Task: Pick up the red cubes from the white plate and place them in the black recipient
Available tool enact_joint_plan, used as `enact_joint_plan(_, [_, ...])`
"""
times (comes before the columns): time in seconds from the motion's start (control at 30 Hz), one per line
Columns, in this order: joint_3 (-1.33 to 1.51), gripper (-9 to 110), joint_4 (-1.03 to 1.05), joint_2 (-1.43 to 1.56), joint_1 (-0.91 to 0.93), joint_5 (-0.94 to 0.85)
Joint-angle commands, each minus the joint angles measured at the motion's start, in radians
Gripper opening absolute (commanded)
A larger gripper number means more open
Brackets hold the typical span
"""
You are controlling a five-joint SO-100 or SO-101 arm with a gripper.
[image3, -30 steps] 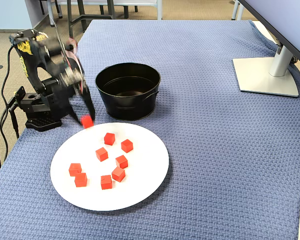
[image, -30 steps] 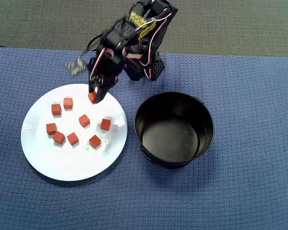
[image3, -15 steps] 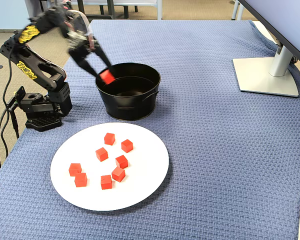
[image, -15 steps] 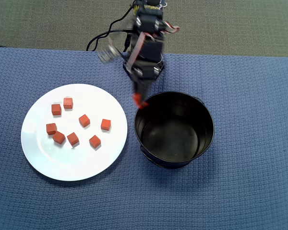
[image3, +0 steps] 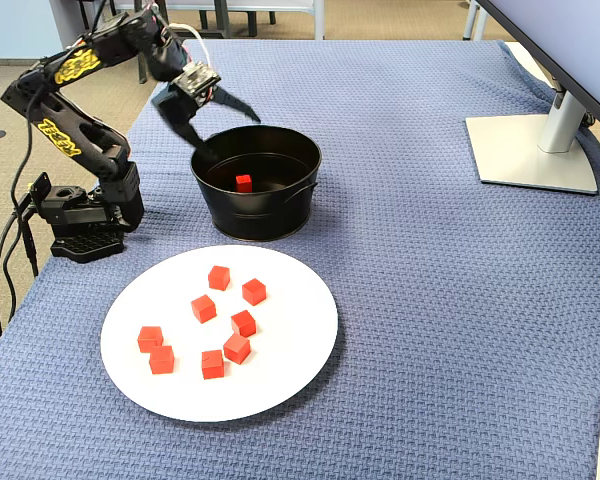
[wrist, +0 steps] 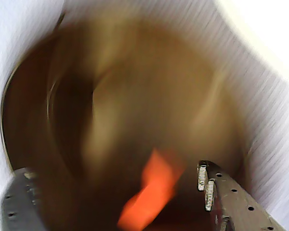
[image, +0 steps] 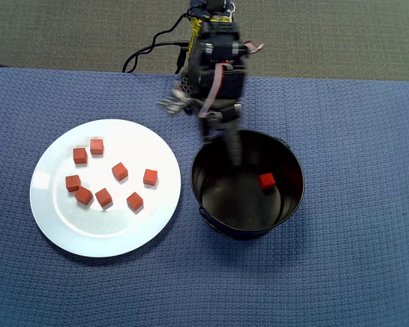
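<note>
The black arm's two-finger gripper (image3: 228, 132) hangs over the far-left rim of the round, deep black metal pot (image3: 280, 212) as the fixed view shows it, its fingers spread wide with nothing between them. One finger (image3: 242, 107) points out above the pot's mouth and the other slants down toward the rim. In the overhead view the gripper (image: 230, 146) reaches in over the upper-left part of the pot (image: 249, 231).

A single small matte red-orange cube (image: 266, 180) is inside the pot, clear of both fingers, to the right of the gripper and lower in the overhead view. The fixed view shows the same cube (image3: 243, 182) against the dark interior, below and just right of the fingertips. The wrist view is heavily blurred: an orange smear (wrist: 151, 192) sits low in the frame between the two finger tips (wrist: 208, 187), touching neither, with the pot's brownish inside filling the rest.

Eight more red-orange cubes (image: 120, 170) lie scattered on the large round glossy white plate (image: 61, 231), which rests on the blue woven cloth (image: 354, 272) just left of the pot in the overhead view. None of them touch one another there, though two pairs sit close. In the fixed view the plate (image3: 300, 370) lies in front of the pot, with the arm's base (image3: 80, 225) to the left.
</note>
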Motion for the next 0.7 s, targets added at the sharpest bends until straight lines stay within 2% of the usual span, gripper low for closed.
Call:
enact_joint_plan(0.0, [0.049,27,-0.158,0.011,0.324,-0.146])
enact_joint_plan(0.17, [0.112,27,-0.258,-0.135,0.472,-0.029])
enact_joint_plan(0.53, [0.005,25,-0.272,-0.515,0.453,0.295])
enact_joint_plan(0.67, [-0.021,25,-0.265,-0.574,0.431,0.347])
